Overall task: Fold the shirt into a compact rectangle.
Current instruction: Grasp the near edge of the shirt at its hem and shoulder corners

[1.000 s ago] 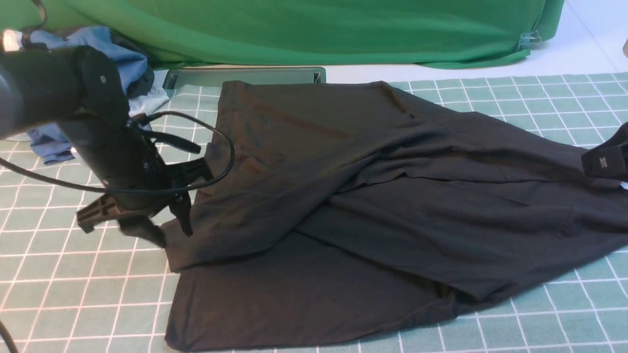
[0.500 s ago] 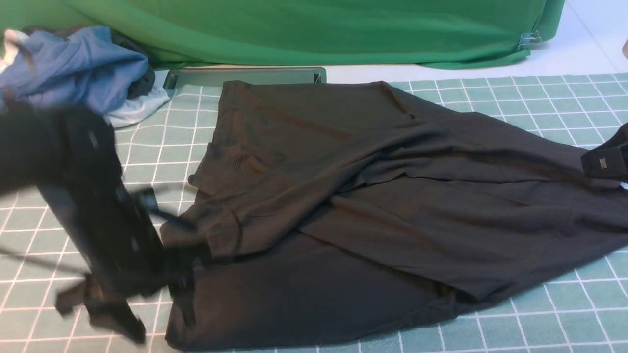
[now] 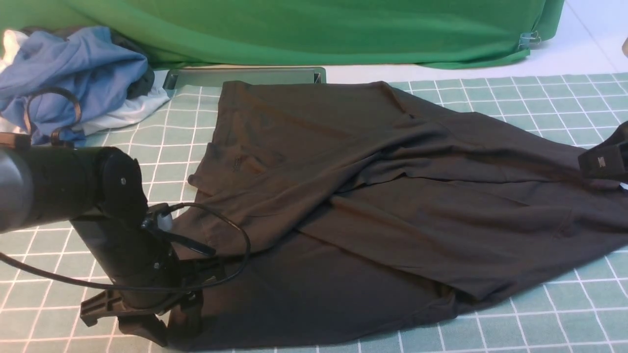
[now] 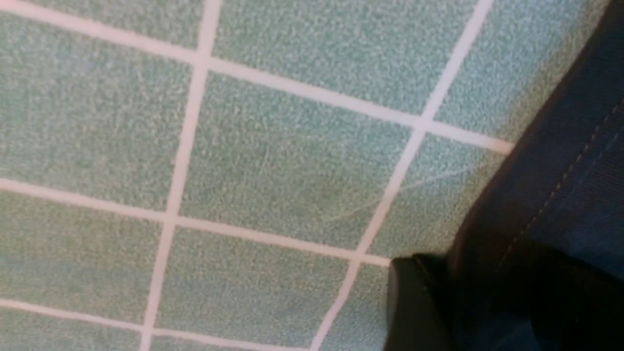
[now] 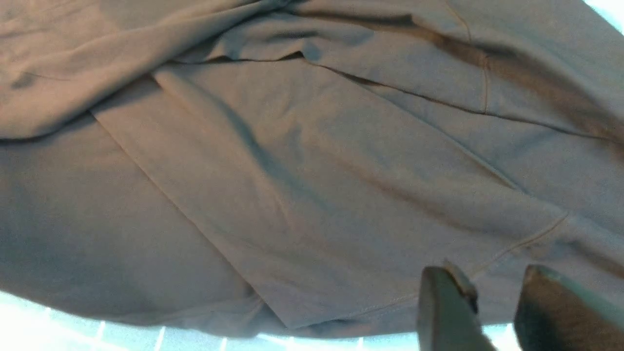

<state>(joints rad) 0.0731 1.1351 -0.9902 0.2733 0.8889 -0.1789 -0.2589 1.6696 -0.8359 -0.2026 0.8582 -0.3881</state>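
Backdrop: A bright green cloth drapes across the 12 o'clock side of the scene and takes no part in the job.
Worktop: A worktop under a pale green, white-gridded mat carries everything else.
Shirt: The black T-shirt sprawls over the middle of the mat from about 9 o'clock to 3 o'clock. It is rumpled rather than flat, and no print shows from the front view.
Done so far: One broad panel is laid diagonally over the body, with a ridge of bunched cloth running from 8 o'clock toward 2 o'clock. That reads as a first, loose fold at best.
Left to do: By the look of it most of the work remains: smoothing the ridge, squaring the edges, bringing in the 3 o'clock end and doubling the whole into a rectangle.
Garment pile: Blue and white clothes lie heaped at 10 o'clock, well apart from the shirt.
Left end effector: The left end effector sits low at the shirt's 7 o'clock corner. Its fingers appear spread at the stitched hem, which its wrist view shows just beside one finger, and no pinch is evident.
Right end effector: The right end effector is at the 3 o'clock end, over the hem there. Its fingers are parted, with cloth visible through the gap and nothing gripped.
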